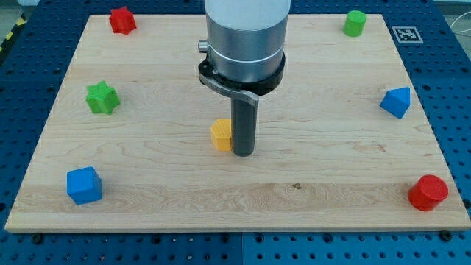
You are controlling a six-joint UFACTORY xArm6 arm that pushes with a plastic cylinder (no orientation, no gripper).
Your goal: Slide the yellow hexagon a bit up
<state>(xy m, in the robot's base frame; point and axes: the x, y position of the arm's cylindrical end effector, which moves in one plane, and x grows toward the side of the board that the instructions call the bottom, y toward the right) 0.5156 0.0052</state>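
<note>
Bright even overhead light, sharp focus, soft short shadows under blocks, mild sheen on wooden board [309, 169]

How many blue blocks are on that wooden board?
2: a blue cube at the view's bottom left, and a blue angular block at the right edge. The arm could hide another.

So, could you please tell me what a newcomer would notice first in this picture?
Probably the big grey cylindrical arm coming down from the view's top centre, ending in a dark rod whose end, my tip, rests on the pale wooden board right beside the small yellow hexagon block, on its right. After that, the bright blocks ringing the board's edges, such as the red star block at top left and the blue cube at bottom left.
</note>
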